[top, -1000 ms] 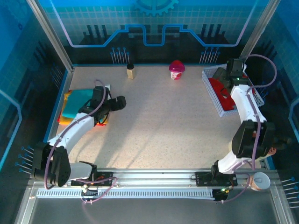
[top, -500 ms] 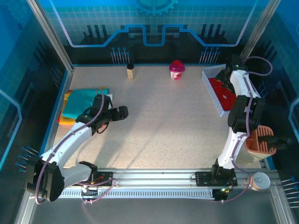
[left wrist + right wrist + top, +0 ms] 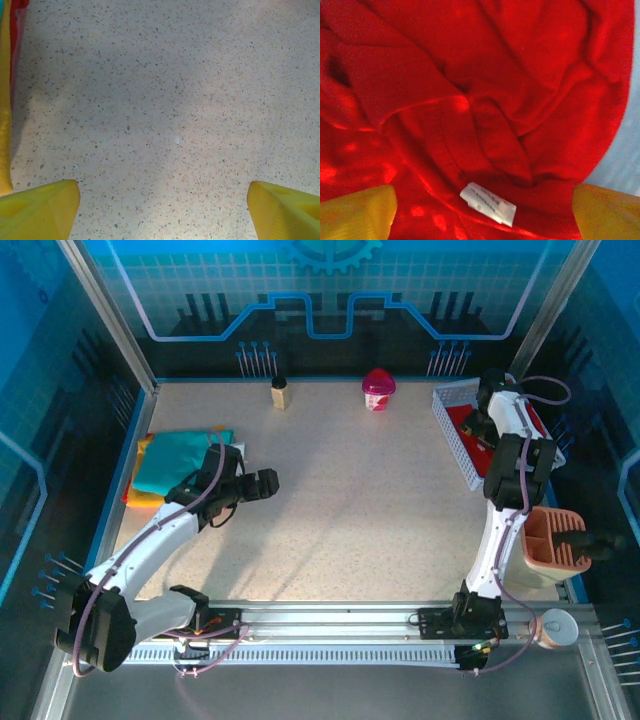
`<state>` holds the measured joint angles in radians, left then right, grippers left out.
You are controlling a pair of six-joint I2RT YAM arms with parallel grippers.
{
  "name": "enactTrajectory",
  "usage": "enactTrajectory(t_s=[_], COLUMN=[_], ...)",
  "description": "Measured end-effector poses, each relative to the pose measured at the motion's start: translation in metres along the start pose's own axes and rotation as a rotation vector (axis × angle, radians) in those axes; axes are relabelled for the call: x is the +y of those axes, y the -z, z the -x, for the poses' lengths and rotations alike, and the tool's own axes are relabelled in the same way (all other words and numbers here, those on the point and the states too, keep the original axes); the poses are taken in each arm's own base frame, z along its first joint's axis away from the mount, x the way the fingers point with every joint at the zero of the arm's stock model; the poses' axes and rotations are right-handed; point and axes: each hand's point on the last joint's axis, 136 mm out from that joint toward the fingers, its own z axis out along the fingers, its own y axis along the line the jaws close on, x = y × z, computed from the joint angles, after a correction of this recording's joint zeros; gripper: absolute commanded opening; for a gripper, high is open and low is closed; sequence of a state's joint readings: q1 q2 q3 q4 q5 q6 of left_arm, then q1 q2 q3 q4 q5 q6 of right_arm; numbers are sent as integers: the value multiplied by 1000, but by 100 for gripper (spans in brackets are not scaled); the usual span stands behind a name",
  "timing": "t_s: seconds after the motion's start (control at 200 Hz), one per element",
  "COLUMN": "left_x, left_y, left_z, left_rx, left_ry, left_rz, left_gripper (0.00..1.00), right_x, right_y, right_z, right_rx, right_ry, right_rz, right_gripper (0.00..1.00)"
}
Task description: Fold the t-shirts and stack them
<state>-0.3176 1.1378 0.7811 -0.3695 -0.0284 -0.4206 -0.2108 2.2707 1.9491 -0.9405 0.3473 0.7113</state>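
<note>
From above, three folded t-shirts sit stacked at the counter's [image 3: 360,510] 9 o'clock edge: the teal t-shirt [image 3: 182,455] on top, the yellow t-shirt [image 3: 146,447] and a red t-shirt [image 3: 138,499] peeking out beneath. Another red t-shirt [image 3: 480,457] lies crumpled in the white basket [image 3: 452,435] at 2 o'clock, with the right tool [image 3: 479,420] reaching down into it. The left tool [image 3: 262,483] hovers just off the stack's 3 o'clock side. By my reading, most of the job is finished; the crumpled one has yet to be lifted out, folded and stacked.

At the left wrist, the yellow fingertips [image 3: 40,210] are spread wide, with bare speckled counter between them and stacked cloth edges at 9 o'clock.

At the right wrist, the fingertips [image 3: 355,212] are also spread wide and grip nothing, poised over rumpled red cloth with a white label [image 3: 487,203] at 6 o'clock.

A small jar [image 3: 281,393] and a pink cup [image 3: 378,388] stand at 12 o'clock. Blue panels enclose the cell.
</note>
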Motion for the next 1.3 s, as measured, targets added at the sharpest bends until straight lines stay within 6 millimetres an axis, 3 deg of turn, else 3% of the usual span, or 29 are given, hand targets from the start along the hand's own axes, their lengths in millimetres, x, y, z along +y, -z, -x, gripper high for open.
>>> enactTrajectory(t_s=[0.095, 0.175, 0.245, 0.265, 0.37, 0.425, 0.65, 0.911, 0.981, 1.096, 1.231, 1.301], left_x=[-1, -2, -2, -2, -2, -3, -4, -9, -9, -9, -10, -10], left_y=[0, 0, 0, 0, 0, 0, 0, 0, 0, 0, 0, 0], left_z=[-1, -1, -1, -1, -2, -2, -5, -7, -7, -7, -8, -8], left_rx=[2, 2, 3, 3, 4, 5, 15, 30, 31, 31, 34, 34], left_ry=[-2, -4, -5, -6, -7, -7, -10, 9, 10, 9, 9, 9], left_rz=[-2, -4, -5, -4, -5, -5, -11, -37, -38, -39, -44, -44], left_gripper=[88, 88, 88, 88, 88, 88, 89, 89, 89, 89, 89, 89], right_x=[3, 3, 2, 2, 2, 2, 1, 1, 1, 1, 1, 0], right_y=[-14, -24, -29, -29, -27, -22, 14, 111, 127, 125, 95, 90], right_z=[-5, -10, -13, -14, -12, -10, -1, 29, 32, 23, -16, -34], right_rx=[33, 57, 72, 73, 67, 57, -6, -224, -260, -283, -254, -279], right_ry=[22, 34, 49, 56, 53, 57, 29, -21, -32, -29, 13, 45], right_rz=[-11, -23, -32, -31, -27, -18, 44, 165, 197, 196, 151, 126], right_gripper=[79, 66, 45, 34, 8, 0, 0, 0, 0, 0, 0, 0])
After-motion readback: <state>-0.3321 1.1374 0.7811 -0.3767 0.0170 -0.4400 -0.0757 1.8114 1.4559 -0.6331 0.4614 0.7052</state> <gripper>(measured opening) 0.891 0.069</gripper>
